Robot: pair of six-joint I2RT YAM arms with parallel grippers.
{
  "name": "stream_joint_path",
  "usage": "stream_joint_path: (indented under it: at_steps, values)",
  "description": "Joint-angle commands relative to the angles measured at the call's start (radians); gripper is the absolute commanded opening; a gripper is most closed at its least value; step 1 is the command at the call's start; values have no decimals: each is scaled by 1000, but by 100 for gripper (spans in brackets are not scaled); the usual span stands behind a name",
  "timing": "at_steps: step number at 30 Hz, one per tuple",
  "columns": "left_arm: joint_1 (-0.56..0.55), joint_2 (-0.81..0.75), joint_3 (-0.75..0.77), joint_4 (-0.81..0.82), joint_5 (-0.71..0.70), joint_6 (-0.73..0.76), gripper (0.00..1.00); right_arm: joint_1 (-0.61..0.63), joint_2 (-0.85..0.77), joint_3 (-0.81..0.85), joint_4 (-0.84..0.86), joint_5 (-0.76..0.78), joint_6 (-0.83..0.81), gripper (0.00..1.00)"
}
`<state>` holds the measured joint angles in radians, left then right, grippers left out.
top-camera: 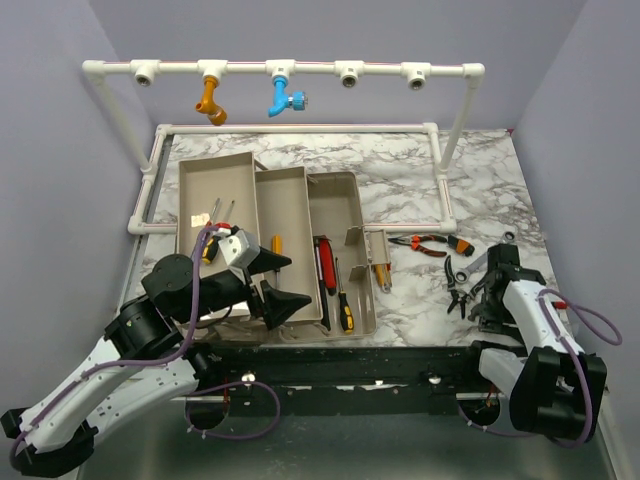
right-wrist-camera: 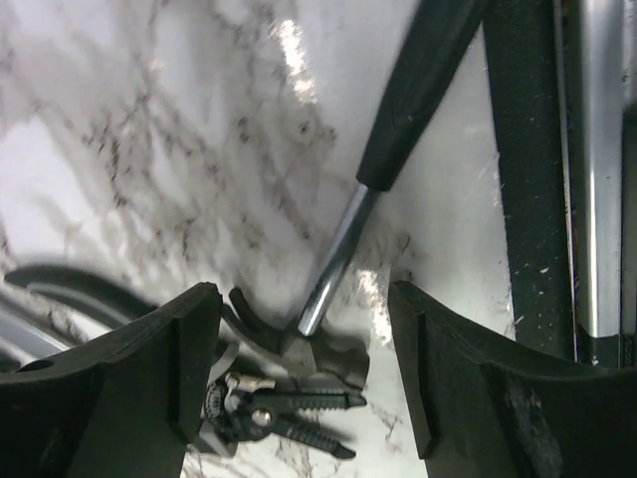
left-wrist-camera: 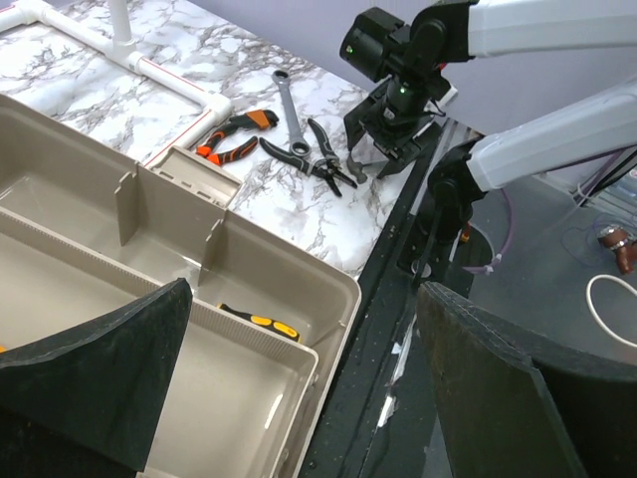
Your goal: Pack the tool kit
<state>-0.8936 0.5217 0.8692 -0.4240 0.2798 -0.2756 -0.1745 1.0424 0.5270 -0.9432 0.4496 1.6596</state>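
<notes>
The tool kit's beige box (top-camera: 335, 195) lies open with its trays spread out; no lid or pink handle shows. A red-handled screwdriver (top-camera: 323, 262) and a yellow-black one (top-camera: 344, 308) lie in it. My left gripper (top-camera: 290, 282) is open and empty above the box's near edge (left-wrist-camera: 343, 299). My right gripper (top-camera: 480, 300) is open, low over the table. A small hammer (right-wrist-camera: 323, 344) and black pliers (right-wrist-camera: 289, 418) lie between its fingers (right-wrist-camera: 189, 368).
Orange-handled pliers (top-camera: 430, 245) and a wrench (top-camera: 470, 265) lie on the marble table, right of the box. A white pipe frame (top-camera: 300, 70) with orange and blue fittings stands at the back. The table's black front rail (left-wrist-camera: 398, 329) runs below my left gripper.
</notes>
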Motion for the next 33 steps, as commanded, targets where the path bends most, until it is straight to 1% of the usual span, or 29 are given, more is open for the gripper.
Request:
stream_joint_path:
  at_steps: [1,2,4,6,8,10,12,13,18,21,25,27,33]
  values:
    - [30,-6,-12,46,73,-30,98,-67,15,-40,74,-3,62,75]
    - [34,-5,-12,47,75,-30,98,-88,30,-40,75,-3,58,74]
    - [39,-6,-13,50,79,-31,98,-143,66,-46,109,-37,9,69]
    - [51,-6,-15,54,89,-35,99,-178,96,-59,138,-83,-15,55]
    - [63,-5,-15,56,99,-39,98,-181,124,-74,169,-116,-19,42]
    - [76,-5,-15,58,103,-40,98,-182,146,-80,182,-141,-11,21]
    - [90,-9,-16,59,105,-42,98,-182,152,-83,192,-161,-9,2]
    - [96,-11,-16,60,109,-43,98,-181,149,-79,191,-167,-10,1]
    - [125,-15,-19,67,124,-50,99,-182,113,-11,136,-159,-35,1]
    - [130,-15,-19,68,126,-50,98,-181,67,50,79,-158,-50,1]
    - [134,-4,-21,73,137,-53,99,-181,-6,93,63,-195,-95,1]
    - [142,4,-24,79,151,-56,98,-181,-31,107,69,-224,-134,1]
    - [178,25,-38,121,221,-70,99,-181,-55,145,137,-307,-348,1]
